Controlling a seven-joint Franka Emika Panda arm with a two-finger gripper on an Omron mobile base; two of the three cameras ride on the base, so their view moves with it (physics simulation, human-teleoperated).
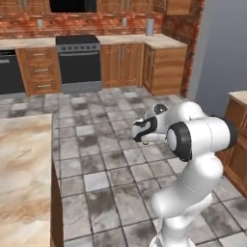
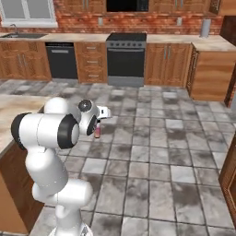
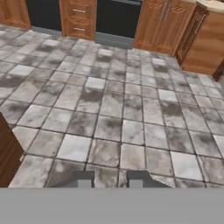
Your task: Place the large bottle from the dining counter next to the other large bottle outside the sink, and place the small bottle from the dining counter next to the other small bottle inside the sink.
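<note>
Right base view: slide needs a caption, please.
Franka arm with its gripper over the tiled floor, dining counter at left, stove beyond.

dining counter [image 1: 24, 178] beige marbled top, bare where visible; grey tiled floor [image 3: 122, 109] beside it.

Floor [image 3: 131, 109]: square tiles in mottled light and dark grey, dark grout lines. Dining bench [image 1: 21, 178]: beige-brown marbled stone top with cream veining; its side panel is dark brown wood. Cabinets [image 2: 168, 64]: warm orange-brown wood with grey metal handles. Back wall [image 2: 83, 23]: red-brown brick with light mortar. Oven [image 2: 126, 57]: black front, dark grey hob and trim. Dishwasher [image 2: 61, 60]: black panel. Wall bench [image 2: 175, 39]: pale beige top. Sink [image 2: 22, 35]: dark grey. Arm [image 1: 193, 144]: glossy white with black joint rings. Tool [image 3: 109, 180]: two dark grey finger tips. Side wall [image 1: 222, 48]: plain blue-grey.
</note>
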